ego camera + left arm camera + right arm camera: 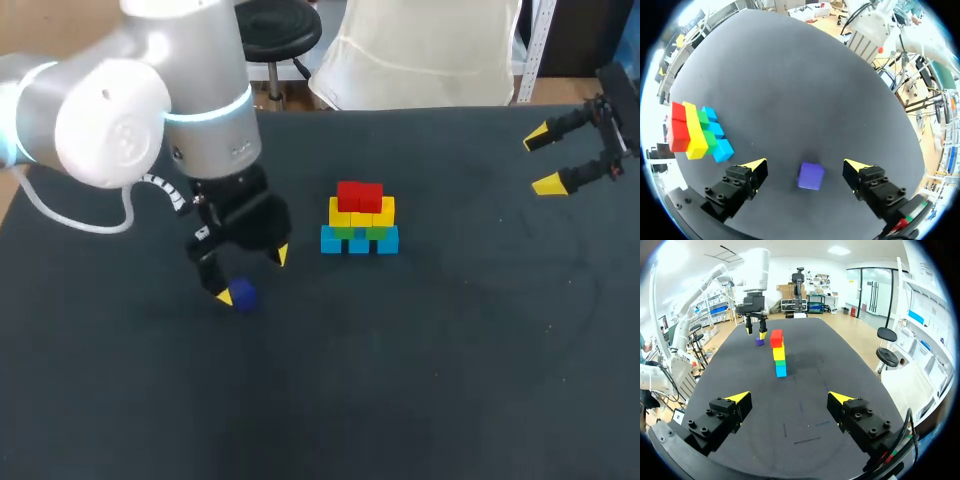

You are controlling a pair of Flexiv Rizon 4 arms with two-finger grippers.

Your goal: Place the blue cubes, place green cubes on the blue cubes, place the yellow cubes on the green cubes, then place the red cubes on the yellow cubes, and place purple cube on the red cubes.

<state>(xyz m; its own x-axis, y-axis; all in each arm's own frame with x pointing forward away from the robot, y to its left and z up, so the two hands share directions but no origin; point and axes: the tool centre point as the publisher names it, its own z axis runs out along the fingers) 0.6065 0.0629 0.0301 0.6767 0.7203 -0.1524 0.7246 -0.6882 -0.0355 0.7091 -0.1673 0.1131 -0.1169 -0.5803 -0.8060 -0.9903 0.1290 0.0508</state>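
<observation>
A stack of cubes [360, 219] stands mid-table: blue at the bottom, then green, yellow and red on top. It also shows in the left wrist view, stack [694, 133], and the right wrist view, stack [778, 352]. A purple cube [243, 295] lies on the table to the stack's left. My left gripper [253, 275] hangs open just above it. In the left wrist view the purple cube [811, 175] sits between the spread fingers of the left gripper [810, 170], untouched. My right gripper [546, 158] is open at the far right, holding nothing; in its own view the right gripper [789, 400] faces the stack from afar.
The dark table [450, 350] stretches bare around the stack. My left arm [150, 100] looms over the left rear of the table.
</observation>
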